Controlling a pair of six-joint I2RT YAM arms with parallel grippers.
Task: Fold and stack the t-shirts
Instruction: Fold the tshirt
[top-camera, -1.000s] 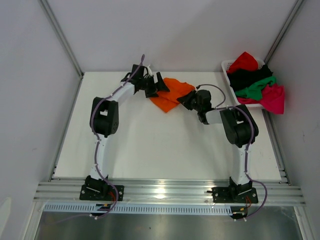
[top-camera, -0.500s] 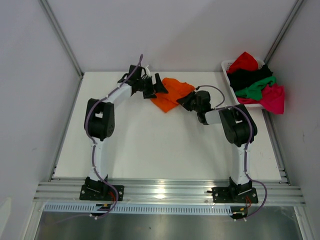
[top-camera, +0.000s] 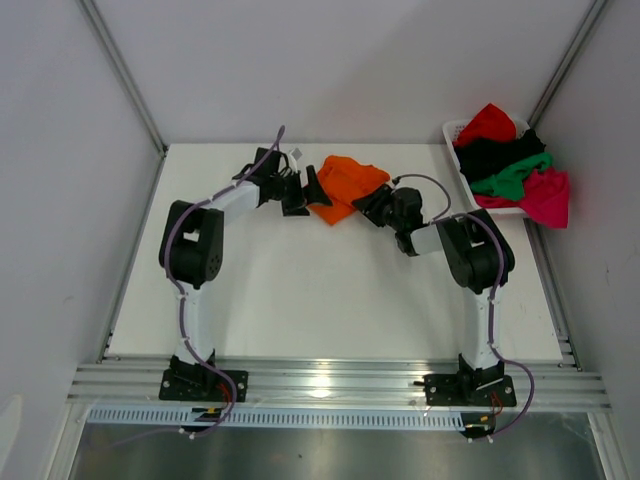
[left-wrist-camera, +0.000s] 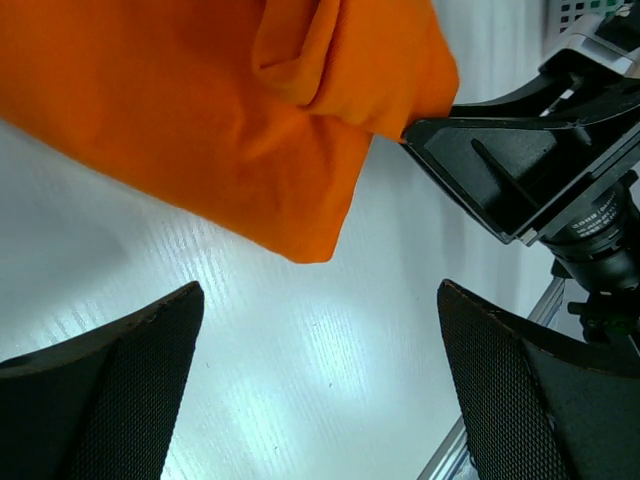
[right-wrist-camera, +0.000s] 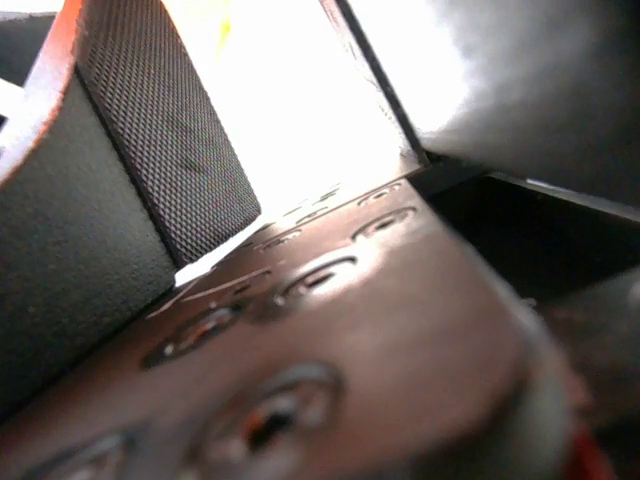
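Sliding nearer along the white table (top-camera: 300, 290) since a second ago, my left gripper (top-camera: 303, 190) is now hanging just beside the left edge of the bright orange soft cloth t-shirt (top-camera: 345, 183). My right gripper (top-camera: 368, 206) is pressing up against its right edge.

My left fingers (left-wrist-camera: 120, 380) are standing fully spread with nothing between them, and the shirt's nearest corner is lying just ahead of them. Whether my right fingers are pinching cloth or letting go I cannot tell, since that wrist view is blurred.

The orange shirt is lying crumpled and doubled over at the back middle of the table. It is well apart from the white slatted plastic basket (top-camera: 452, 130), which is holding the red t-shirt (top-camera: 487, 122), black t-shirt (top-camera: 495, 152), green t-shirt (top-camera: 515, 176) and magenta-pink t-shirt (top-camera: 546, 196).

I am judging the orange shirt light, limp and likely to sag and slide on the smooth top. So I am favouring a pinch on a single-layer edge or corner, not on the bunched fold.
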